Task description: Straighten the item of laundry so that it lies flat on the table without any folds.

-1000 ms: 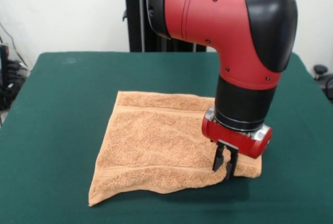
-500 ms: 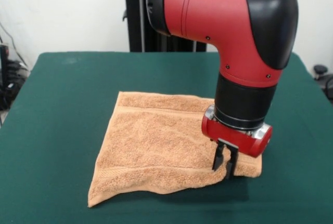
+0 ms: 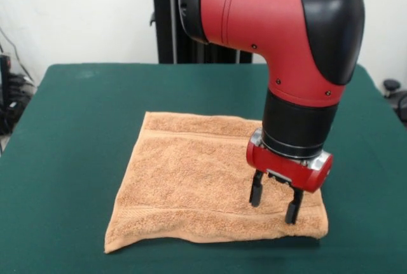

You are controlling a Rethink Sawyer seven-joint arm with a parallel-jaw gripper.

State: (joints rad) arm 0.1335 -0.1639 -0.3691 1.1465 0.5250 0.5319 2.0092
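Note:
The light orange-tan towel (image 3: 191, 185) lies spread out on the dark green table (image 3: 76, 134), roughly square, with woven bands near its far and near edges. Its near-left corner looks slightly lifted. The red and black arm comes down from above over the towel's near-right part. My gripper (image 3: 275, 205) is open just above the towel's near-right corner, its two black fingers apart and holding nothing. The towel's right edge is partly hidden behind the arm.
The black pedestal (image 3: 166, 16) stands behind the table's far edge. Dark equipment (image 3: 7, 89) sits off the table's left side, and a dark object (image 3: 394, 93) at the right edge.
The gripper was shut on the towel's near-right corner; now it is open and the corner lies lower and flatter, further toward the near right.

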